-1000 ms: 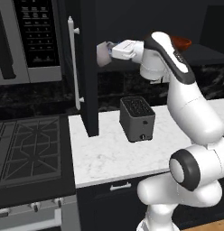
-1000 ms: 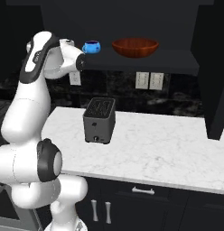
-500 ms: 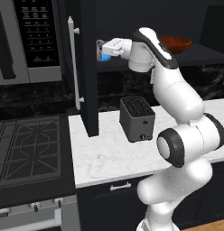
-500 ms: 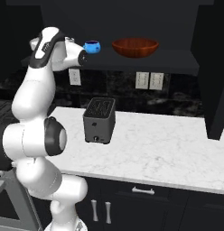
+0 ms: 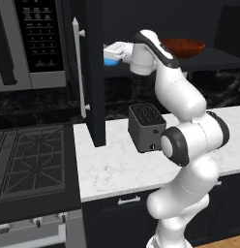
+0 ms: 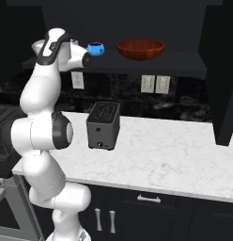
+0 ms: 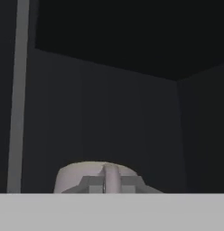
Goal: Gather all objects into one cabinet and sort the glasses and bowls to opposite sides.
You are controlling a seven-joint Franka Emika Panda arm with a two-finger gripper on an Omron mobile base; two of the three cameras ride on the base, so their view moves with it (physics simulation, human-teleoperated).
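A glossy bright-blue mug (image 6: 95,48) and a shiny, polished red-brown bowl (image 6: 140,49) sit on a matt black cabinet shelf (image 6: 184,64), above a smooth white marble-look counter (image 6: 174,160) and matt dark toaster (image 6: 104,125).

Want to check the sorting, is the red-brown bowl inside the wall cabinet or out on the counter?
Inside. The red-brown bowl sits upright on the cabinet's dark shelf, well above the counter.

Black toaster (image 5: 146,127) on the white marble counter (image 6: 174,155), microwave (image 5: 32,43) above the stove (image 5: 30,164) (left side).
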